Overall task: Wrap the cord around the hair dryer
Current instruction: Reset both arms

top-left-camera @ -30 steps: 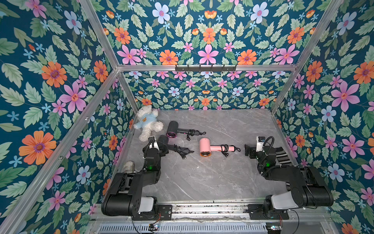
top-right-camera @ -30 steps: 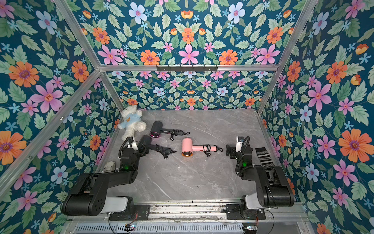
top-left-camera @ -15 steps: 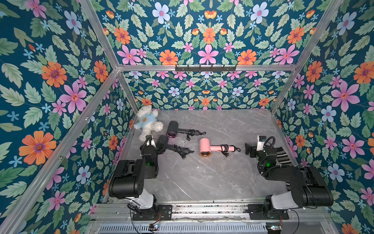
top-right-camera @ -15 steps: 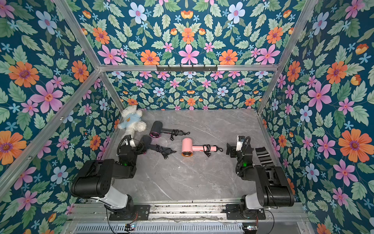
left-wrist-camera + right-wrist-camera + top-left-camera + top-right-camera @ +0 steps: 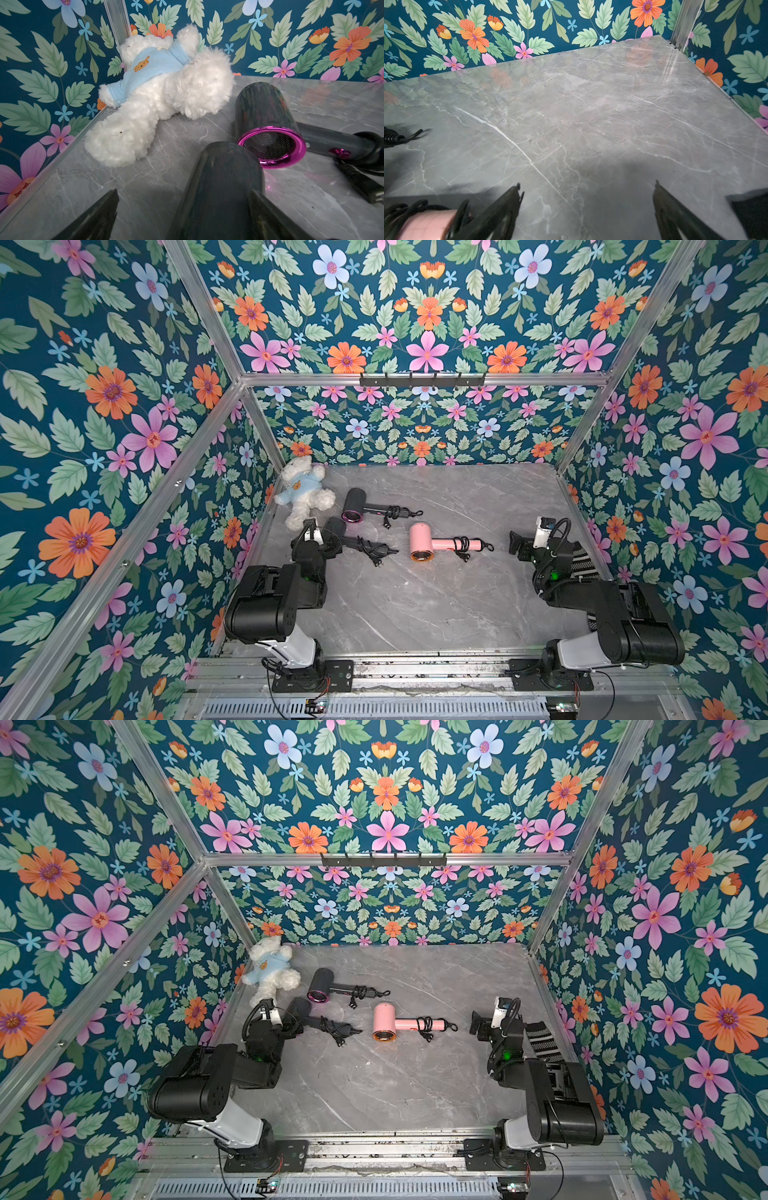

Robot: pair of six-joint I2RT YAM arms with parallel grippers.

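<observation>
In both top views the black hair dryer lay on the counter with its barrel at the left hand. Its cord sat bunched round the handle, the plug trailing free; whether those turns were snug could not be told. A magenta-ringed dryer lay just behind the black dryer, a teddy bear a little beyond its barrel in the corner, a pink dryer past its handle end, and the right hand well apart on that same side.

In the left wrist view the left hand stood wide and empty, fingers either side of the black barrel without pinching it. The magenta ring sat just beside that barrel. Closing on such a smooth, round body would likely squirt it sideways into that neighbour, and any lift could shake the loose plug and bunched cord off the handle.

In the right wrist view the right hand was spread wide over bare counter, holding nothing; the black dryer was out of frame. The pink dryer's cord-wound handle lay just outside one finger, so a careless sweep toward the black dryer could snag it.
</observation>
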